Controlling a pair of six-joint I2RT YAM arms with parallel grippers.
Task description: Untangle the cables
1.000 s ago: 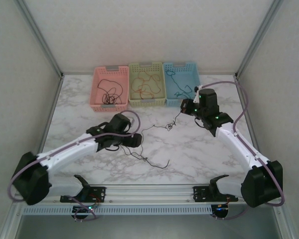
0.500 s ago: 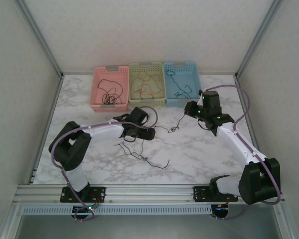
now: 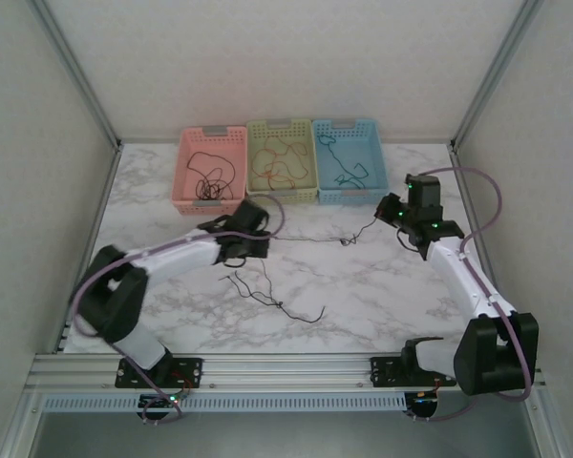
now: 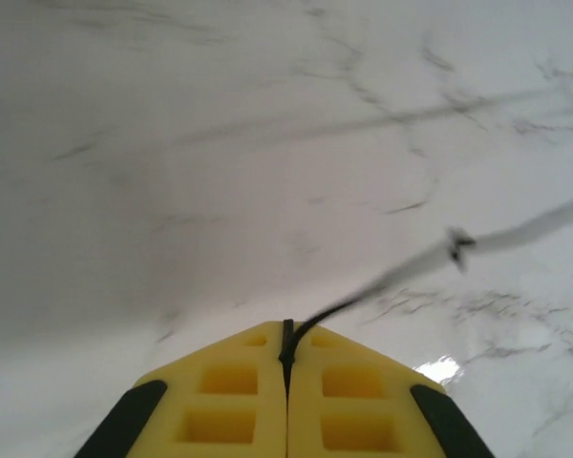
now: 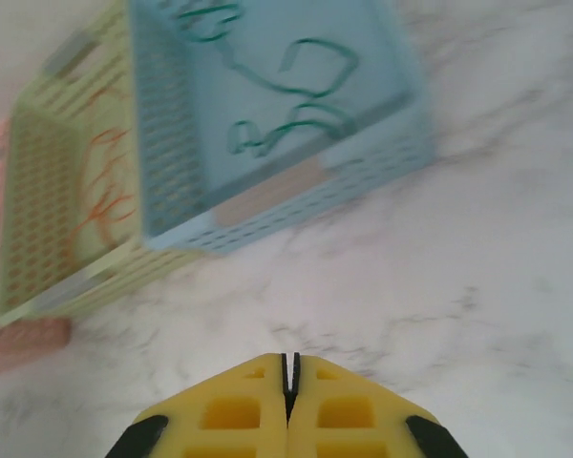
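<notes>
From above, a stretched black cable (image 3: pixel 310 239) runs just over the marble table (image 3: pixel 392 296) between the left pincer (image 3: pixel 264 242) and the right pincer (image 3: pixel 384 213), with a small knot (image 3: pixel 344 240) nearer the right one. A loose black cable (image 3: pixel 267 294) lies on the table nearer the arm bases. At the far edge stand a pink basket (image 3: pixel 186 172) with black wires (image 3: pixel 210 176), a yellow-green basket (image 3: pixel 252 162) with red-orange wires (image 3: pixel 279 162) and a blue basket (image 3: pixel 372 157) with teal wires (image 3: pixel 344 172). In the left wrist view the left pincer (image 4: pixel 287 329) is pinched tight on the stretched black cable (image 4: pixel 382 281), which leads off right past the knot (image 4: pixel 456 243). In the right wrist view the right pincer (image 5: pixel 288 363) is pressed together, with the blue basket (image 5: pixel 296 191) beyond it.
</notes>
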